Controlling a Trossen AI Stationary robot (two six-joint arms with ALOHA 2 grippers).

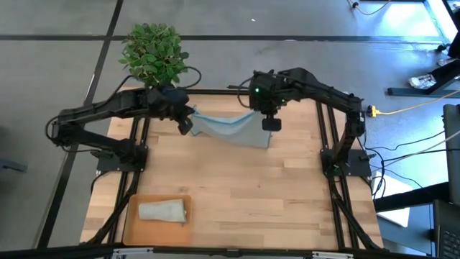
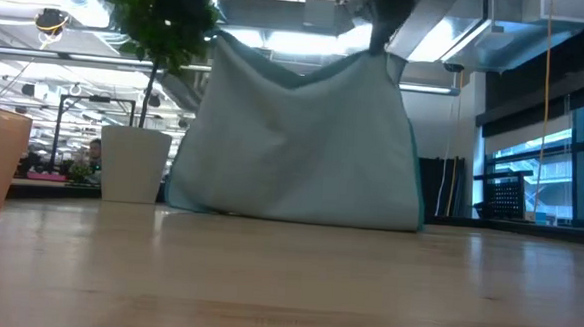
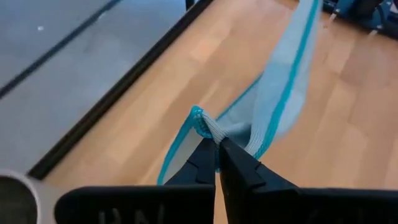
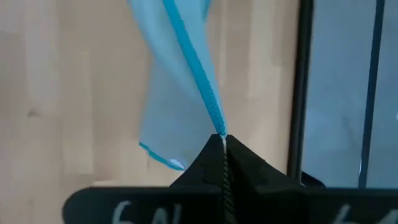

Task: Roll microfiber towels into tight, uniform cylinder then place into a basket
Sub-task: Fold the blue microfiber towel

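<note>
Near the plant (image 1: 154,52), at the far end of the table (image 1: 237,187), a light blue towel (image 1: 231,128) hangs in the air between the two arms. Each arm holds one top corner of it. The left gripper (image 1: 185,121) is just beside the plant's pot, and its fingers (image 3: 239,168) are pinched tight on a bunched corner with a bright blue edge. The right gripper (image 1: 270,123) is farther from the plant, on the other side of the towel, and its fingers (image 4: 245,163) are squeezed shut on the other corner.

The towel sags a little in the middle, between the two corners. Seen from table height, it hangs down like a wide sheet (image 2: 304,134), and its bottom edge touches the wood. The plant's white pot (image 2: 134,163) stands behind it and to one side.

Far from the plant, at the near end of the table on the left arm's side, lies the orange basket (image 1: 132,229). A pale rolled towel (image 1: 163,211) rests inside it, lying on its side. The roll is well apart from the blue towel.
</note>
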